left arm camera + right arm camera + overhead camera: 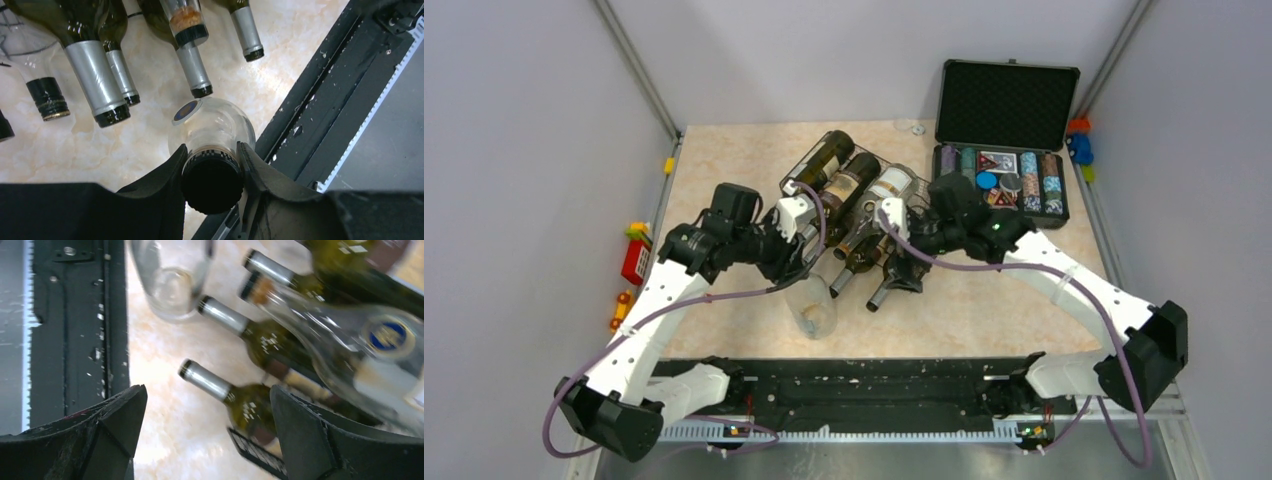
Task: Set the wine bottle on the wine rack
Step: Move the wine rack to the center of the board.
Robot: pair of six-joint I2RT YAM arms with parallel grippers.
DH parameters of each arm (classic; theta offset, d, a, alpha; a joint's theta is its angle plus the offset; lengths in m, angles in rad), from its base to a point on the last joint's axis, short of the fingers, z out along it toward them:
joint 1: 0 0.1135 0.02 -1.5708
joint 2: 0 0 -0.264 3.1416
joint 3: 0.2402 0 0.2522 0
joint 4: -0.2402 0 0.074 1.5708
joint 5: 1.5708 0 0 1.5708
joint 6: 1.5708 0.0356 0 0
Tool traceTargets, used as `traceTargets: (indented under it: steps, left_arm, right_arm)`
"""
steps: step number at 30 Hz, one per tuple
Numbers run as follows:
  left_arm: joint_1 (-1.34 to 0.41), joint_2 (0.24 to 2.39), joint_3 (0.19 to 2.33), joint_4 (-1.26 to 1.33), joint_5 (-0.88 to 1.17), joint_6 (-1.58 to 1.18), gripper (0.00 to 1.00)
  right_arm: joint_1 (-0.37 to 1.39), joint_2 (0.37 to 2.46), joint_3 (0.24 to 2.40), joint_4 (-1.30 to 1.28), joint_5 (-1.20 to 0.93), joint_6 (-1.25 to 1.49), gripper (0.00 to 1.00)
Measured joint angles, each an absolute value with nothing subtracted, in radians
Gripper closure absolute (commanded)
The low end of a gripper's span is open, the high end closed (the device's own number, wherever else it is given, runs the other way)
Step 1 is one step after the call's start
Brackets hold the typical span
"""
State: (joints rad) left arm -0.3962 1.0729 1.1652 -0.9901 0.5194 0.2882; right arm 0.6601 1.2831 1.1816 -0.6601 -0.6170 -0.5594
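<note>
**Status: task incomplete.** The wine bottle was off the wine rack. It was held over the counter just in front of the rack's near end, between the rack and the black base rail. The left fingers were clenched on its neck just below the cap, one on each side. Whether its base touched the counter could not be determined.

The right fingers were spread wide with nothing between them, above the necks of the racked bottles. These bottles, mostly dark green, lay side by side on the rack with necks pointing toward the arms.

**Remaining, in my judgement:** lift the bottle, carry it to a free cradle, lay it down and let go. No free cradle could be identified from these views.

**Item condition:** clear colourless glass, apparently empty, with a rounded body. It had a black ribbed screw cap and a small round dark sticker on the body. Held by the neck alone, the smooth glass may swing.
</note>
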Motion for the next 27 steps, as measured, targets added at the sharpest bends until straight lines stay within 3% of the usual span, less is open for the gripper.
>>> traceTargets:
  steps: [8,17,27]
  left_arm:
    - [-0.395,1.072,1.115,-0.878,0.595,0.235,1.0]
    - [-0.396,1.069,1.085,-0.835,0.656,0.196,1.0]
    - [-0.395,1.043,1.054,-0.816,0.684,0.15,1.0]
  right_arm:
    - [0.82,1.367,1.143,-0.424,-0.678,-0.46,0.04]
    - [0.825,1.507,1.144,-0.207,-0.752,-0.27,0.04]
    - [0.825,1.564,1.147,-0.179,-0.854,-0.212,0.03]
